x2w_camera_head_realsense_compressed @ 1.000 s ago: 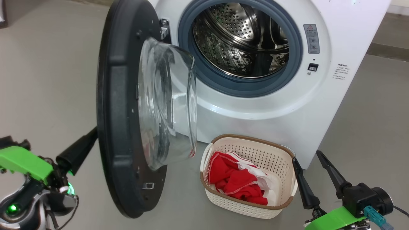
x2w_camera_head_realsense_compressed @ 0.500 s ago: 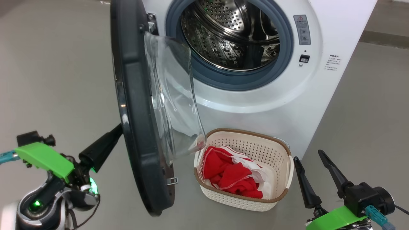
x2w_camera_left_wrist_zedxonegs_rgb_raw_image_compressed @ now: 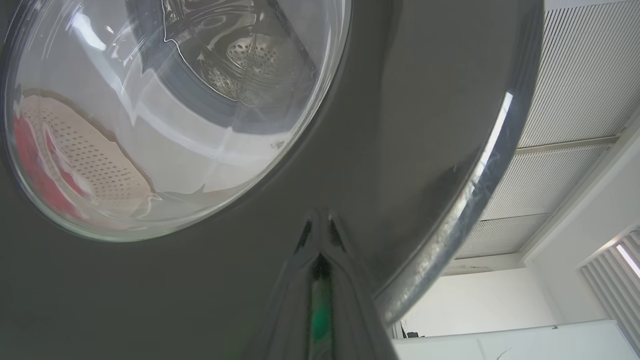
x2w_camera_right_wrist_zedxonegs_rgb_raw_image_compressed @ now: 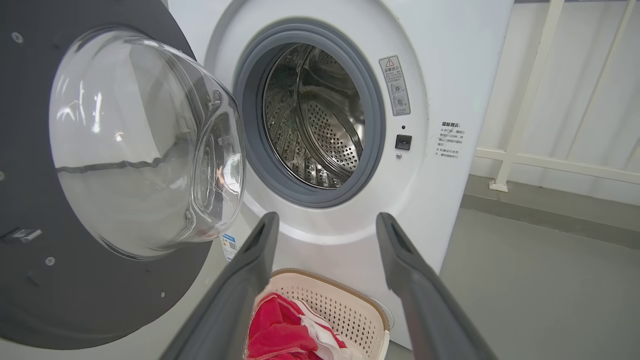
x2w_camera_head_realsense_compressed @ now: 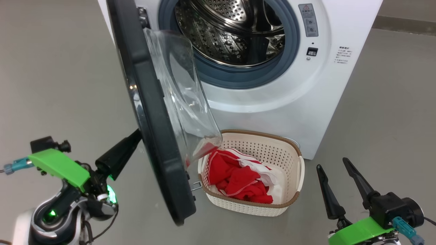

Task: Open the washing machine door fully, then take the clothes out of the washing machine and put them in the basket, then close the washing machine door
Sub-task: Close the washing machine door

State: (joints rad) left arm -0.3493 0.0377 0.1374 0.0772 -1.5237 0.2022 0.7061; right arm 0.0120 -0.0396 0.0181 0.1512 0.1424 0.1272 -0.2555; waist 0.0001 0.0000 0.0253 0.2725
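The washing machine stands at the top of the head view, its steel drum bare of fabric. The washing machine door hangs partly open and edge-on to me, glass bowl facing the opening. My left gripper is shut, its tips against the door's glossy black outer face; the left wrist view shows the left gripper touching there. The red clothes lie in the basket before the washer. My right gripper is open and holds nothing, right of the basket.
Grey floor surrounds the washer. In the right wrist view a white railing and a low ledge run behind the machine on the right. The door's lower edge hangs close to the basket's left end.
The door has swung a little toward the opening with my shut left gripper following against its outer face. The head camera has shifted, so the washer sits higher and further left. Right gripper unchanged.
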